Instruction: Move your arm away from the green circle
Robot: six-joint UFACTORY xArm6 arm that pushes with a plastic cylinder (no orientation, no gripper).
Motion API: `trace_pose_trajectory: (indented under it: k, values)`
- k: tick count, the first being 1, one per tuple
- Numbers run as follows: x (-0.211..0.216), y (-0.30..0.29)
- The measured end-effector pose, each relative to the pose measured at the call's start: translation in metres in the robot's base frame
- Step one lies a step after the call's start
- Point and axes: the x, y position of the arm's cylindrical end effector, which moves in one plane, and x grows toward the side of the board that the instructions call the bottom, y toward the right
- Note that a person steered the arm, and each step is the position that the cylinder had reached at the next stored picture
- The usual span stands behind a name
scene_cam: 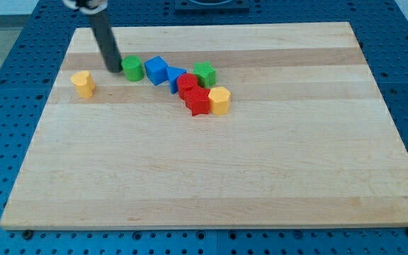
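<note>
Camera view, single frame. Rod comes down from the view's top left; my tip (112, 69) rests on the tabletop (204, 177) just at the view's left side of the green circle (132, 69), near enough that contact cannot be ruled out or confirmed. End effector is a bare rod: nothing to open or close, nothing held.

Green circle sits at the view's upper left of centre, at the left end of a cluster. To its right, close by: blue cube (156, 69), then a blue triangular block (175, 76), a red cylinder (186, 85), a red star-like block (197, 101), a yellow block (219, 100) and a green star-like block (205, 74), all bunched and mostly touching. A second yellow block (83, 83) stands alone, well apart, toward the view's left edge.

Judgement: tip stands beside the circle as if for a push, so the task remains undone. Open board lies toward the view's bottom; retreating that way, or left short of the lone yellow block, should avoid disturbing anything.
</note>
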Motion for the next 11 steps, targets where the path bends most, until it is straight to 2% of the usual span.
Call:
trace_pose_trajectory:
  k: [1,3,4,5,7,8,9,10,11]
  values:
    - [-0.011,0.057]
    - [-0.012,0.068]
    - [-0.015,0.102]
    - [-0.013,0.173]
    - [-0.009,0.259]
    - [0.021,0.308]
    - [0.064,0.303]
    - [0.099,0.262]
    - [0.099,0.252]
